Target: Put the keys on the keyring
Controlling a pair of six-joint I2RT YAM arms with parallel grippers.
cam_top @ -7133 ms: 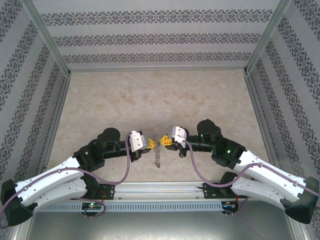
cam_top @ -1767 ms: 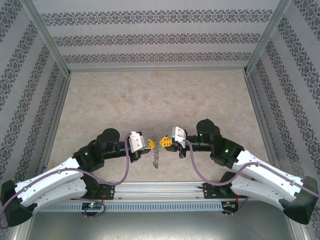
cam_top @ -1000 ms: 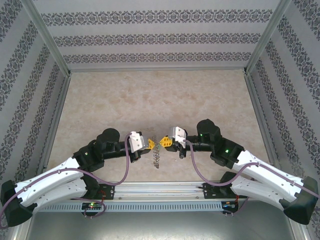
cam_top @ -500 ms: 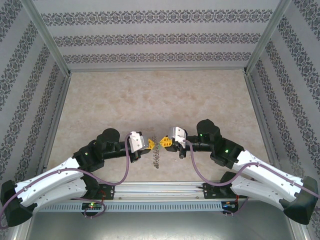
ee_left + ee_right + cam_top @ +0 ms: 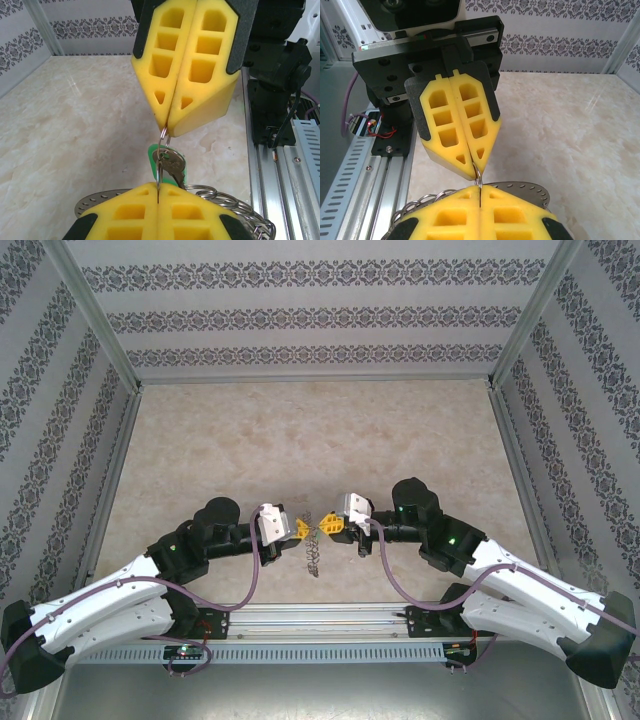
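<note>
The left end effector (image 5: 157, 195) and right end effector (image 5: 479, 192) pinch the keyring (image 5: 312, 550) tight above the counter (image 5: 300, 440), green key (image 5: 169, 165) hanging on it. A hard tug could make it slip and drop

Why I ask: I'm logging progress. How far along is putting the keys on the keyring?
Looks done: the green-headed key and a silver key seem to hang on the wire of the keyring. In hand: left gripper and right gripper, both shut, pinch that wire tip to tip above the table. Left: probably seating and release; other keys can't be told.
</note>
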